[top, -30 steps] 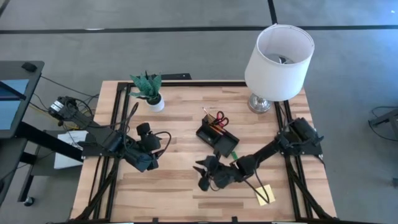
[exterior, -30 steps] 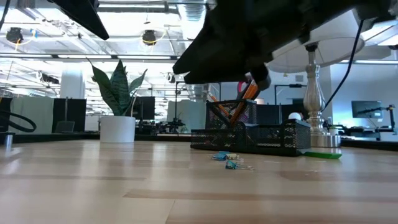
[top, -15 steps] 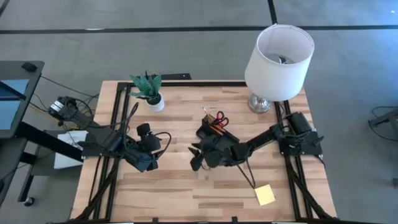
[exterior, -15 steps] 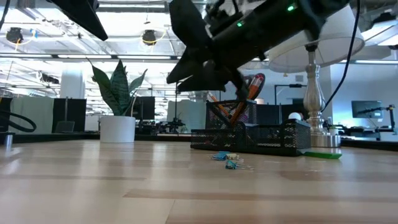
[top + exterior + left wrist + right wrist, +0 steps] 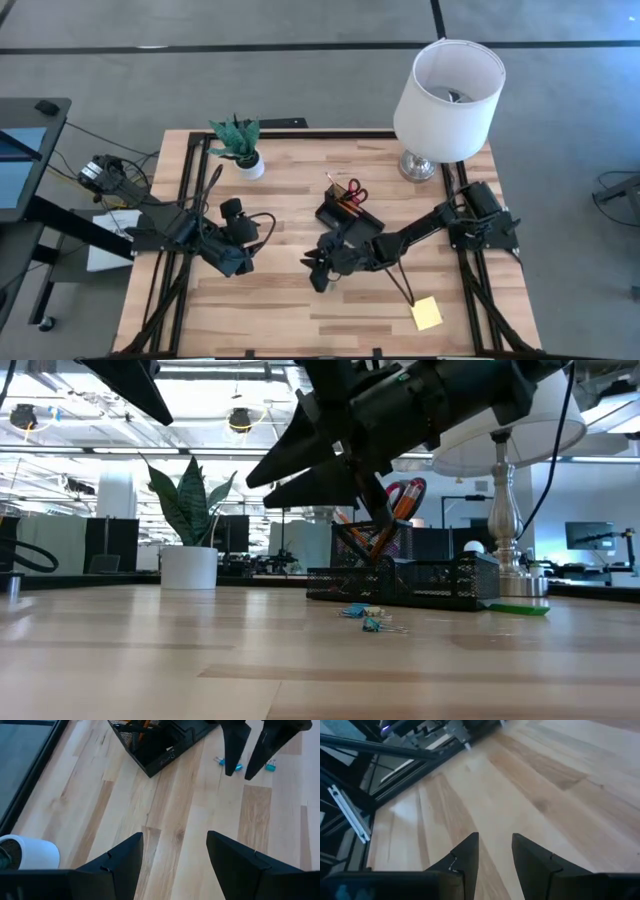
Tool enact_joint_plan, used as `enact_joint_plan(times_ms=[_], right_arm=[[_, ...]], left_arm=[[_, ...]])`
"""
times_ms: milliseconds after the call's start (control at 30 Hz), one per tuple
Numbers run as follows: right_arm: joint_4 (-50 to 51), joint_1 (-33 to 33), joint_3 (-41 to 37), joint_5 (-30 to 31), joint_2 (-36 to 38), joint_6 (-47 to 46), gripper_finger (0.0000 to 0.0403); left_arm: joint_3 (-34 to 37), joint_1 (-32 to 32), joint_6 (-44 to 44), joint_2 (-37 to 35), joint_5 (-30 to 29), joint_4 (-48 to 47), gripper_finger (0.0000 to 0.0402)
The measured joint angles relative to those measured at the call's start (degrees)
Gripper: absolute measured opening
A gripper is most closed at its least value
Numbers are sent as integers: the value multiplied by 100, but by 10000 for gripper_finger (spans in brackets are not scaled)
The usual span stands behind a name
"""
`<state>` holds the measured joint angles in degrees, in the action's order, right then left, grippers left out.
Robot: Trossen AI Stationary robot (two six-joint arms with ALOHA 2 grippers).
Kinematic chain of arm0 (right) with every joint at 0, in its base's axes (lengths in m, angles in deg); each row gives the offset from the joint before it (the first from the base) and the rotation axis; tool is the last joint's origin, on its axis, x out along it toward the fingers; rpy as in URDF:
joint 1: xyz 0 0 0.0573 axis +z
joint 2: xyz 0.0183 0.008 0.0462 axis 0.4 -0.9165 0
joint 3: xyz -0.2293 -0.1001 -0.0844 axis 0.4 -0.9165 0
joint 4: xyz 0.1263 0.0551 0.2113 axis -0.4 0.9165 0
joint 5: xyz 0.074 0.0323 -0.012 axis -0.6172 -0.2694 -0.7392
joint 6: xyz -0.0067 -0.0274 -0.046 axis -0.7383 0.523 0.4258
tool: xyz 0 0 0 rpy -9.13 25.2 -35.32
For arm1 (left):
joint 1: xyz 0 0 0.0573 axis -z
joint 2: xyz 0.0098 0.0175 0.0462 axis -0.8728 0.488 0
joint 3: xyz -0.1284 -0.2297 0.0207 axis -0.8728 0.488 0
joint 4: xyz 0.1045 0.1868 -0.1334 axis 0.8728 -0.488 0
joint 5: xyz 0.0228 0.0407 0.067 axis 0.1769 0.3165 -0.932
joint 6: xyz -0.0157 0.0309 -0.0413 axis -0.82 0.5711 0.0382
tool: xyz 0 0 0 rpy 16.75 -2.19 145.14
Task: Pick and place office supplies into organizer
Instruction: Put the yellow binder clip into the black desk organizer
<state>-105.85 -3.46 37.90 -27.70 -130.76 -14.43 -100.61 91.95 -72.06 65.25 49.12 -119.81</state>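
Above the clips (image 5: pixel 368 618) beside the organizer (image 5: pixel 350 219), right gripper (image 5: pixel 316 273) narrowly parted, empty

Right gripper (image 5: pixel 316 272) hovers just beside the organizer (image 5: pixel 350 222).

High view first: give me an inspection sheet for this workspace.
Surface: light wooden tabletop.
Job's things: black mesh organizer holds red-handled scissors and orange pencils; tiny blue clips and yellow sticky-note pad lie outside it.
Clutter: potted green plant, white-shaded lamp.
Claws: left claw open, empty, at the left; right claw open, empty, raised near the clips.
Cables: black cable under the right arm.
Surroundings: office room, nobody seen.
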Motion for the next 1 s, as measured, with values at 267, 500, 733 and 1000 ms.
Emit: enact_joint_plan(times_ms=[267,500,733,1000], right_arm=[[19,-316,0,-31,0,-19,113],[236,-389,0,-102,0,-699,113],[191,-372,2,-255,0,-56,113],[-233,30,2,-198,38,1115,113]], left_arm=[[-1,0,-72,0,-1,1,217],[-2,0,-72,0,-1,1,217],[-2,0,-73,2,-1,0,217],[-2,0,46,2,-1,-16,217]])
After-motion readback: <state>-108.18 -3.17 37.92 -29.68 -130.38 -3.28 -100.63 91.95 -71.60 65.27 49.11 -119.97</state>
